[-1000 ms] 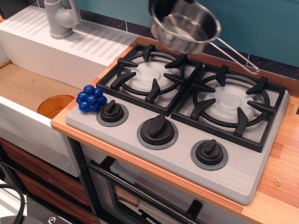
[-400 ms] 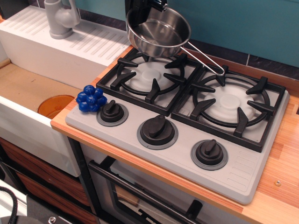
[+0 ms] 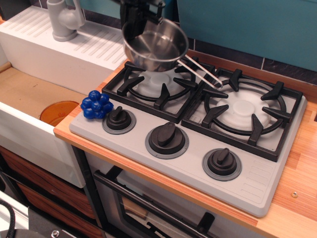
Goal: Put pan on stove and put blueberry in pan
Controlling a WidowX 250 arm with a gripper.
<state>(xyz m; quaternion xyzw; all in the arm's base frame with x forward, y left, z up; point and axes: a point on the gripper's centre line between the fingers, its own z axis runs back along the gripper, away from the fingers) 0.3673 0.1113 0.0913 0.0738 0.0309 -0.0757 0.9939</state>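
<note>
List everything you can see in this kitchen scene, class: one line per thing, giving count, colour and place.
pan: one, shiny steel, held tilted over the left burner
stove: one, grey with black grates, on the wooden counter
knobs: three, black, along the stove's front
blueberry: one cluster, dark blue, at the stove's front left corner
orange disc: one, in the sink
sink: one, white, left of the stove
tap: one, grey, behind the sink
gripper: one, black, jaws gripping the pan's rim
</note>
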